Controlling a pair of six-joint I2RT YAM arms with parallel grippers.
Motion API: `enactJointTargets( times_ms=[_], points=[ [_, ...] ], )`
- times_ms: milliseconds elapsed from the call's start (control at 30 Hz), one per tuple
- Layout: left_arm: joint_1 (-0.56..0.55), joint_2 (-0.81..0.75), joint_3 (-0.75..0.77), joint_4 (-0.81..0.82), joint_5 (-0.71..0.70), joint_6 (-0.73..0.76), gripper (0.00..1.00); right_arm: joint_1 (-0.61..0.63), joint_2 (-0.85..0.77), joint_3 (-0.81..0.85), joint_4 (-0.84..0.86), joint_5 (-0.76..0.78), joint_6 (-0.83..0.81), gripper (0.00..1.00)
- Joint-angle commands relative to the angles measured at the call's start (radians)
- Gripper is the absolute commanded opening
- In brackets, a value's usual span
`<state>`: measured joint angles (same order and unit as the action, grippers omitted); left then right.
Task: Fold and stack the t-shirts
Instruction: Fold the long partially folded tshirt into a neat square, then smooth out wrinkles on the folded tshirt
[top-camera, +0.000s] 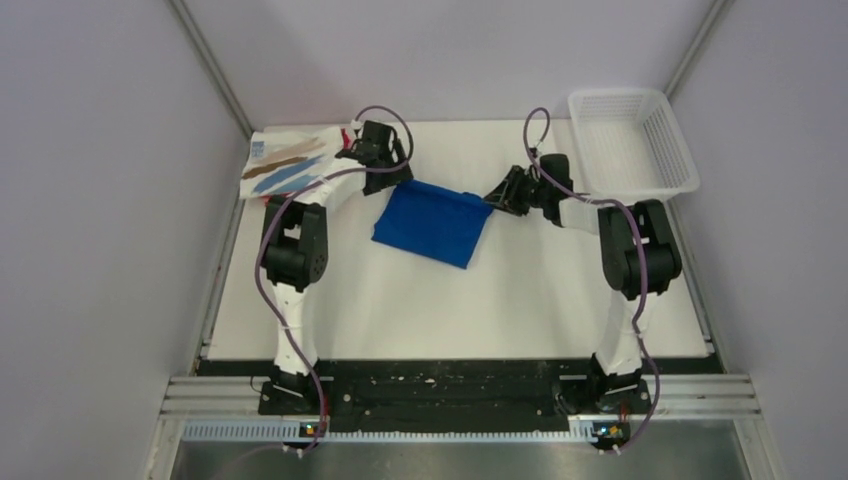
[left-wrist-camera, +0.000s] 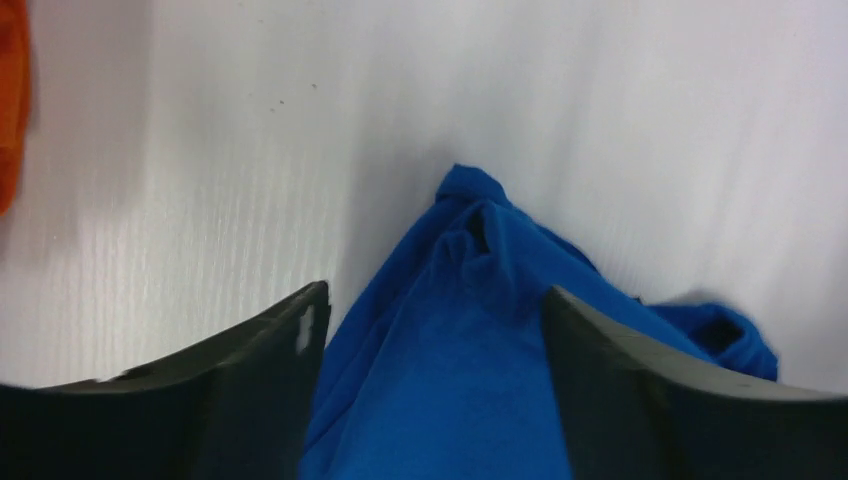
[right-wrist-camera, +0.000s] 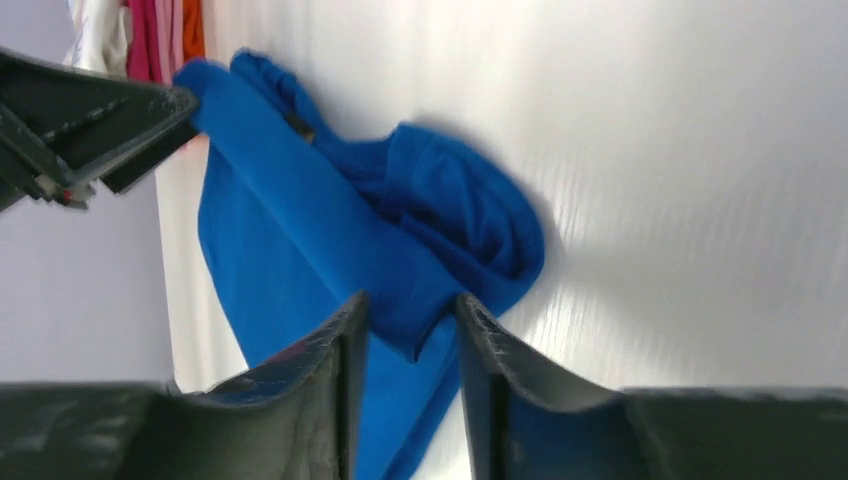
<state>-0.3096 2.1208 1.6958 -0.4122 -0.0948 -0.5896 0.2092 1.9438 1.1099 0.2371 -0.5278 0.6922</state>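
Black rail (top-camera: 440, 385) fronts grey-walled white table (top-camera: 450, 300) (ribbed, perhaps) bearing blue t-shirt (top-camera: 430, 222).

The blue t-shirt (top-camera: 430, 222) lies bunched into a rough rectangle on the white table (top-camera: 450, 300). The left gripper (top-camera: 392, 178) is at its far left corner and the right gripper (top-camera: 497, 198) at its far right corner; how the jaws stand cannot be determined from above. A white t-shirt with brown and blue streaks (top-camera: 285, 165) lies at the table's far left edge, and a white mesh basket (top-camera: 668, 130) stands at the far right corner, well apart from both shirts.
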Motion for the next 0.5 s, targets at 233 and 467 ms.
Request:
enactJointTargets(
  times_ms=[233,467],
  points=[
    [0.021,-0.251,-0.096,0.095,0.094,0.033,0.99,0.015,-0.220,0.020,-0.126,0.073,-0.135,0.99],
    [0.013,-0.188,-0.115,0.122,0.370,0.017,0.99,0.106,-0.203,-0.048,0.044,-0.048,-0.035,0.99]
  ],
)
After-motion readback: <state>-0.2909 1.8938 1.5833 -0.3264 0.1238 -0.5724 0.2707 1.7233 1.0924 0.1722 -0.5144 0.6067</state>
